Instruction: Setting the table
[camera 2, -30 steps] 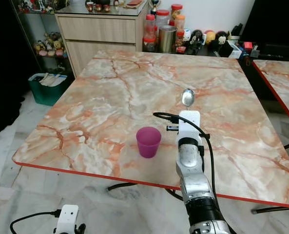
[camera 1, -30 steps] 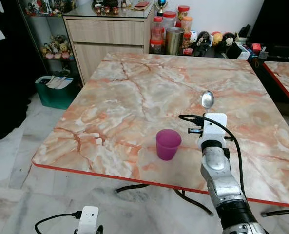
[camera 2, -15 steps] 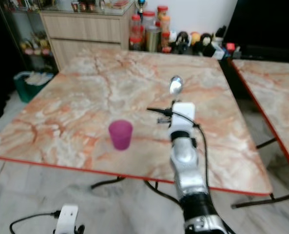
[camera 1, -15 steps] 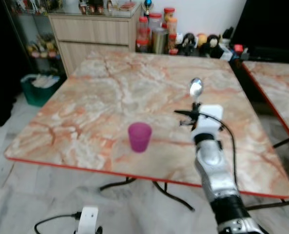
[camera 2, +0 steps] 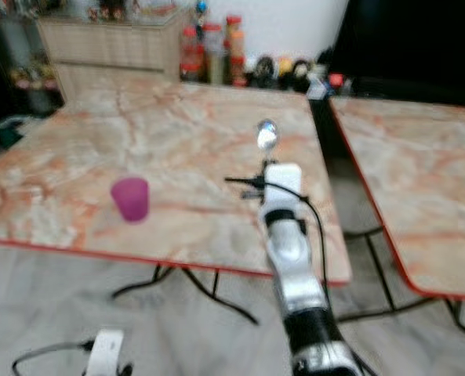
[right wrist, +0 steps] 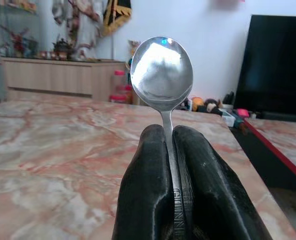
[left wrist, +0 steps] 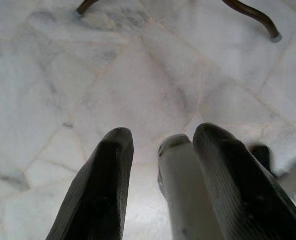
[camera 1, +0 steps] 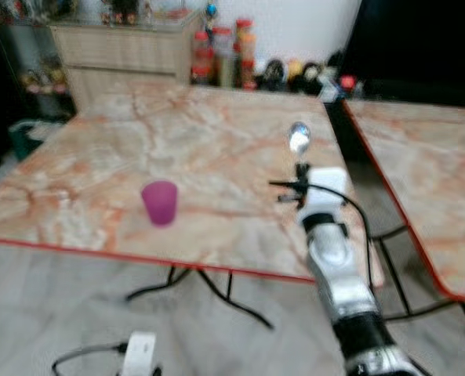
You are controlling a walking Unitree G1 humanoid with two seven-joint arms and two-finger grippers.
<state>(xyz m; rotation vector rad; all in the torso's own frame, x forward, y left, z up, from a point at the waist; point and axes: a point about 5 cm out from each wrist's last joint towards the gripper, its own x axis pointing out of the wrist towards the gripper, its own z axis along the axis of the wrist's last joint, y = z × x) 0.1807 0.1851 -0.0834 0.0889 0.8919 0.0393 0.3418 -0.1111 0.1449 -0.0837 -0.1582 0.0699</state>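
A home: marble table (camera 1: 216, 133), wooden sideboard (camera 1: 122, 51), jars (camera 1: 220, 59).

spoon (right wrist: 161, 70): shiny metal | table (camera 1: 99, 157): glossy marble-look | cup (camera 1: 160, 203): matt plastic

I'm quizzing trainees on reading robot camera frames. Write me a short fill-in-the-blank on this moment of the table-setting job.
1. The right gripper is shut on a ____.
2. The cup on the marble table is ____ in colour.
3. The spoon's bowl points ____, above the fingertips.
4. The left gripper hangs low over the ____, fingers apart.

Missing words: spoon; purple; up; floor
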